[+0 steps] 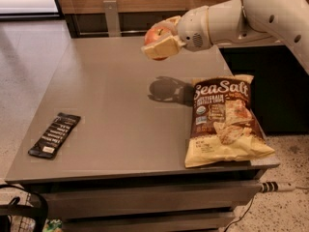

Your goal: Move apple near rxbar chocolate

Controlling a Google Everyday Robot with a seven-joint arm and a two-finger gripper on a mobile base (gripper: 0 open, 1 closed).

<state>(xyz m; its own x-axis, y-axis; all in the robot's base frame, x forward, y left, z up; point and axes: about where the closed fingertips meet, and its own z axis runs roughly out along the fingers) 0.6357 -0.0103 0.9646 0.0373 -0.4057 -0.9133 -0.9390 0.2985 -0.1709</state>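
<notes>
My gripper (159, 40) is shut on the red-orange apple (155, 34) and holds it in the air above the back middle of the grey table (111, 100). Its shadow falls on the table just left of the chip bag. The rxbar chocolate (54, 135), a flat black bar with white lettering and a pale label at its near end, lies at the table's front left, far from the apple.
A large brown-and-yellow "Sea Salt" chip bag (222, 120) lies at the table's right front, reaching the edge. My white arm (251, 18) comes in from the upper right. A dark counter stands behind and to the right.
</notes>
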